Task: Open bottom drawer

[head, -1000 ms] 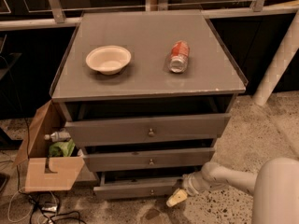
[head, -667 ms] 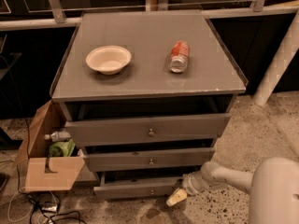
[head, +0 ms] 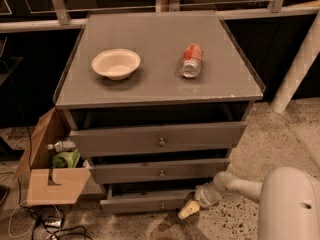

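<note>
At 8 o'clock from the grey cabinet, a cardboard box (head: 50,186) stands open on the floor with a plastic bottle (head: 60,145) and something green (head: 66,159) inside, and cables (head: 52,227) lie at its 6 o'clock. None of this has shifted in the past second.

On the counter (head: 150,84), a pale bowl (head: 116,64) sits upright at the left. A red-labelled can (head: 191,60) lies on its side at the bowl's 3 o'clock, well apart from it. Both are where they were.

Below the counter, all three drawers stand pulled out a little. They are the top drawer (head: 125,140), the middle drawer (head: 125,172) and, lowest, the bottom drawer (head: 140,203), which has a small knob (head: 162,205) at its centre. A dark gap shows above its front, about as wide as before.

The gripper (head: 189,210) hangs low at 5 o'clock from the cabinet, just beside the right end of the bottom drawer's front. It has hardly moved. It is open, but I cannot tell whether it touches the panel. The arm (head: 235,186) runs off toward 3 o'clock to the robot's white body (head: 292,206), which now reaches slightly further into view. A white post (head: 300,59) leans at 2 o'clock.
</note>
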Tool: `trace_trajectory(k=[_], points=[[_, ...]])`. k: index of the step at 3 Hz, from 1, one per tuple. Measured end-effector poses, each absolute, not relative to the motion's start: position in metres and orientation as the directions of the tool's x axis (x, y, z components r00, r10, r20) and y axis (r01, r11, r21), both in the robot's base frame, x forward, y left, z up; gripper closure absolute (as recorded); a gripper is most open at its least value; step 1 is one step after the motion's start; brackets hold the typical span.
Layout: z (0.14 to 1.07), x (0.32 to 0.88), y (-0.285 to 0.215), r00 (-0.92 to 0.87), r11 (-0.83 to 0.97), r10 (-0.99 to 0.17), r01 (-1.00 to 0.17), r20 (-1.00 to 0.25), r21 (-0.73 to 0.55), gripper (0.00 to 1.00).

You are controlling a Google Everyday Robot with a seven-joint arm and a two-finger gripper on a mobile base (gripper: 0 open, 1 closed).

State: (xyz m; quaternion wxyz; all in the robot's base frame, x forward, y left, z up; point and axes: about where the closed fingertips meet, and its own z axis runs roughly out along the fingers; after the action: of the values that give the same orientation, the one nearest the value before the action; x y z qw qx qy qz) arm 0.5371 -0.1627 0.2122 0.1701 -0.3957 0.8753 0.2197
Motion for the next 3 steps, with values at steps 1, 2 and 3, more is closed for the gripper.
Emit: trace_trajectory(k=[1,2,3], points=[[0.198,0.540,-0.163,-0.632,0.589,-0.632,-0.768,-0.448,0.251,0.00],[0.186,0.536,-0.164,-0.639,0.589,-0.641,-0.765,-0.424,0.262,0.00],[0.184,0.525,-0.168,-0.653,0.596,-0.637,-0.755,-0.410,0.275,0.00]])
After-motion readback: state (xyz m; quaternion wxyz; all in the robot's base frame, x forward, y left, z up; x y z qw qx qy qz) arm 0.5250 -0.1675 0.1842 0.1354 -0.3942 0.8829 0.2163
